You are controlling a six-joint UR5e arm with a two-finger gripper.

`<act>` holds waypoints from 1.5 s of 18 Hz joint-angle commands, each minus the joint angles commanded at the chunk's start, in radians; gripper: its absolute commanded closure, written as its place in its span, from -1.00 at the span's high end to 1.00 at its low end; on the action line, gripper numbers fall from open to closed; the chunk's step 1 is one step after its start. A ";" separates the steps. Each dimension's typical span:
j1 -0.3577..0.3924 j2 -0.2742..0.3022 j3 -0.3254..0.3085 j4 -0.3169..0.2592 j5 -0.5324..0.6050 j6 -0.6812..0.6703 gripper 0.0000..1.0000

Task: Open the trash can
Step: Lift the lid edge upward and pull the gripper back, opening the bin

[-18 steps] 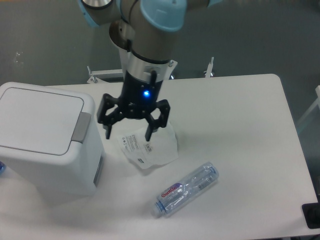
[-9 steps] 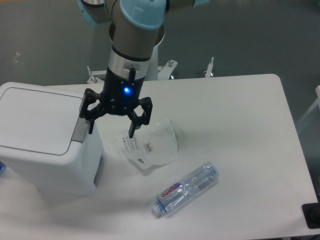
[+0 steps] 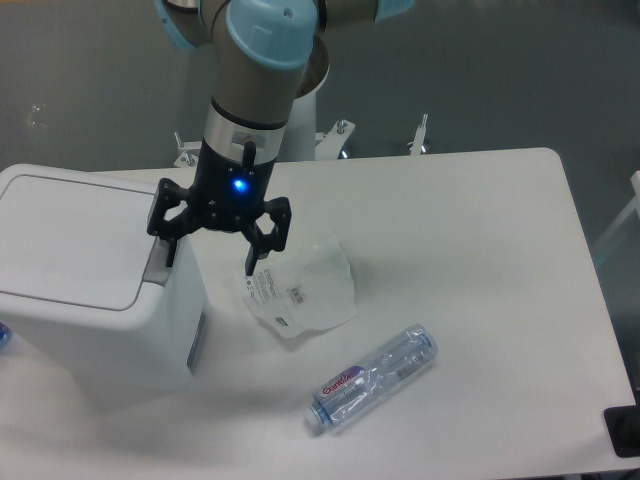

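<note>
The trash can (image 3: 80,285) is a large white boxy bin at the table's left, its flat lid down. Its grey push tab (image 3: 157,273) shows on the lid's right edge, partly hidden by one finger. My gripper (image 3: 208,250) hangs open just right of the bin's top right edge. Its left finger (image 3: 163,237) is over the tab, and its right finger (image 3: 260,247) is over the table beside a crumpled bag. Nothing is between the fingers.
A crumpled clear plastic bag (image 3: 300,287) with a printed label lies right of the bin. An empty clear water bottle (image 3: 372,377) lies on its side toward the front. The white table (image 3: 480,250) extends right. A dark object (image 3: 624,430) sits at the bottom right corner.
The gripper has moved left, from above the plastic bag to the bin's right edge, and stayed open. Its left finger now sits over the grey tab.
</note>
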 joint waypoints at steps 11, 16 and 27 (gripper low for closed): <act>0.000 -0.003 0.000 0.000 0.006 0.002 1.00; 0.009 0.015 0.046 0.002 0.008 0.011 1.00; 0.340 -0.017 0.063 0.003 0.026 0.343 1.00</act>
